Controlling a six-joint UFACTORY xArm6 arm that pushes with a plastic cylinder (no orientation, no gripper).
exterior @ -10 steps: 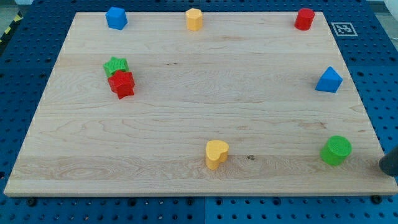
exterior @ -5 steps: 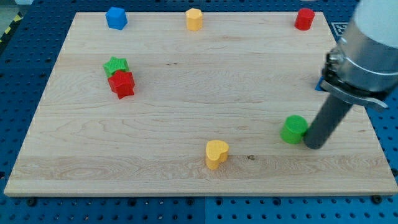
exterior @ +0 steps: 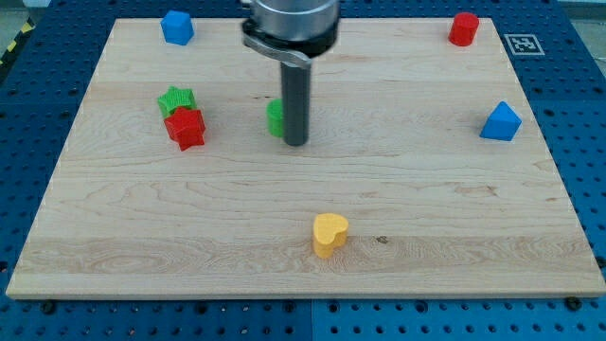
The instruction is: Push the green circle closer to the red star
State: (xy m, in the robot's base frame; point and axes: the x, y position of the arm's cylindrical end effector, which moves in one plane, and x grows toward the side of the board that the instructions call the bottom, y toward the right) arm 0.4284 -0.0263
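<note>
Green circle sits upper-centre of frame, a bit left of middle, mostly hidden behind my rod; only its left edge shows. My tip rests on the board touching or just beside the circle's right side, can't tell which. No fingers on this rig, just the straight dark rod, so nothing is spread or pinching.

Red star is in the frame's left-centre, well to the left of the circle at abt the same height, w/ bare wood between them. Green star touches the red star at its upper left.

Other blocks: blue block at upper left, shape looks cube-ish but not sure. Red cylinder at upper right. Blue block w/ sloped top at right edge, mid-height. Yellow heart lower centre, well below my tip.

Wooden board lies on a blue pegboard table; a black-and-white marker tag is off the board's upper right corner. Arm's grey collar enters from the top of frame, just above the rod.
</note>
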